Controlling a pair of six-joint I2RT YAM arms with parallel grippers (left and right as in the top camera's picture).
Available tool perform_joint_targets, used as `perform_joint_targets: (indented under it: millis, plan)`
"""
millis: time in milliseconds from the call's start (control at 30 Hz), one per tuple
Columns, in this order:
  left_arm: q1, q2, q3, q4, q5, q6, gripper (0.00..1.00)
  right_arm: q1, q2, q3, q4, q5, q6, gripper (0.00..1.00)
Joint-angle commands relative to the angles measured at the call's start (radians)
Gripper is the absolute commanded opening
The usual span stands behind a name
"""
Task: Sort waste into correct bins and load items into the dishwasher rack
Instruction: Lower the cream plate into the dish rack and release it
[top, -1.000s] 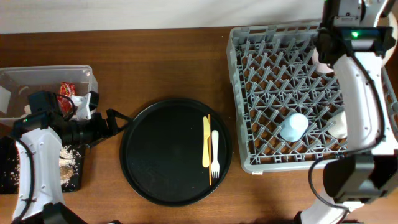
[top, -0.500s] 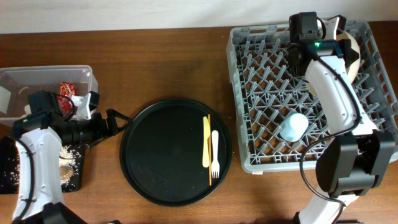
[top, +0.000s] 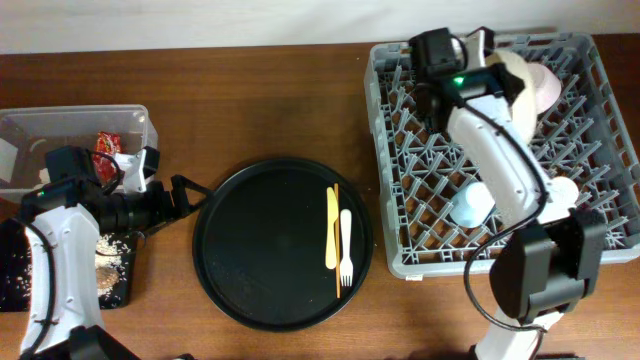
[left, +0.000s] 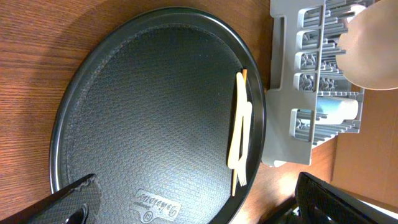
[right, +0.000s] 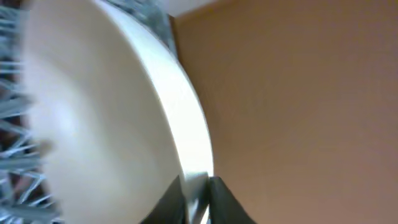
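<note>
Right hand (right: 196, 198) holds cream plate (right: 93, 118) above rack (top: 400, 150).

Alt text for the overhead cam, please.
The right gripper grips the cream plate at the far side of the grey rack, which holds a light blue cup. A yellow utensil and white fork lie on the round black tray; the left gripper is open beside it.

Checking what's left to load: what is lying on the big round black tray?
A thin yellow utensil and a white plastic fork lie side by side near the round black tray's right rim, with a thin brown stick between them. Nothing covers the tray overhead.
</note>
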Motion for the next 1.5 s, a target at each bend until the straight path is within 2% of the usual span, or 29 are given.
perform_joint_targets:
  millis: [0,33,67,100,133,167,267,300,367,400,467,533,600,633,733,900,1000,1133,1300,1467]
  plan:
    - [0.005,0.003,0.012,-0.001,0.006,0.003,0.99,0.065,-0.002,-0.006,0.001,-0.025,0.008,0.27]
    - [0.005,0.003,0.012,-0.001,0.006,0.003,1.00,0.086,-0.002,-0.006,0.003,-0.025,0.008,0.42]
    - [0.005,0.003,0.012,-0.001,0.006,0.003,1.00,0.097,-0.002,-0.006,0.004,-0.025,0.008,0.50]
    - [0.005,0.003,0.012,-0.001,0.006,0.003,0.99,0.118,-0.002,-0.006,0.007,-0.025,0.008,0.75]
    - [0.005,0.003,0.012,-0.001,0.006,0.003,0.99,0.129,-0.002,-0.006,0.009,-0.026,0.008,0.86]
    - [0.005,0.003,0.012,-0.001,0.006,0.003,1.00,0.137,-0.002,-0.006,0.012,-0.030,0.009,0.91]
    - [0.005,0.003,0.012,-0.001,0.006,0.003,1.00,0.149,-0.010,0.002,-0.013,-0.205,0.013,0.93]
    - [0.005,0.003,0.012,-0.001,0.006,0.003,0.99,0.148,-0.018,0.015,-0.046,-0.394,0.043,0.93]
    - [0.005,0.003,0.012,-0.001,0.006,0.003,1.00,0.144,-0.024,0.042,-0.082,-0.584,0.098,0.92]
    - [0.005,0.003,0.012,-0.001,0.006,0.003,1.00,0.140,-0.027,0.060,-0.104,-0.708,0.114,0.88]
    - [0.005,0.003,0.012,-0.001,0.006,0.003,0.99,0.128,-0.027,0.082,-0.134,-0.806,0.166,0.72]
    - [0.005,0.003,0.012,-0.001,0.006,0.003,1.00,0.085,-0.031,0.084,-0.153,-0.864,0.242,0.31]
    - [0.005,0.003,0.012,-0.001,0.006,0.003,1.00,0.003,-0.051,0.084,-0.155,-1.109,0.241,0.09]
    - [0.005,0.003,0.012,-0.001,0.006,0.003,0.99,-0.043,-0.063,0.084,-0.155,-1.211,0.241,0.04]
    - [0.005,0.003,0.012,-0.001,0.006,0.003,0.99,-0.193,-0.088,0.084,-0.174,-1.394,0.211,0.04]
    - [0.005,0.003,0.012,-0.001,0.006,0.003,1.00,-0.374,-0.090,0.079,-0.203,-1.471,0.224,0.04]
    - [0.005,0.003,0.012,-0.001,0.006,0.003,1.00,-0.390,-0.082,0.066,-0.196,-1.481,0.223,0.04]
    - [0.005,0.003,0.012,-0.001,0.006,0.003,0.99,-0.388,-0.076,-0.053,-0.132,-1.489,0.242,0.04]
    - [0.005,0.003,0.012,-0.001,0.006,0.003,1.00,-0.362,-0.075,-0.269,0.050,-1.668,0.211,0.04]
    - [0.005,0.003,0.012,-0.001,0.006,0.003,0.99,-0.364,-0.090,-0.177,0.011,-1.667,0.192,0.04]
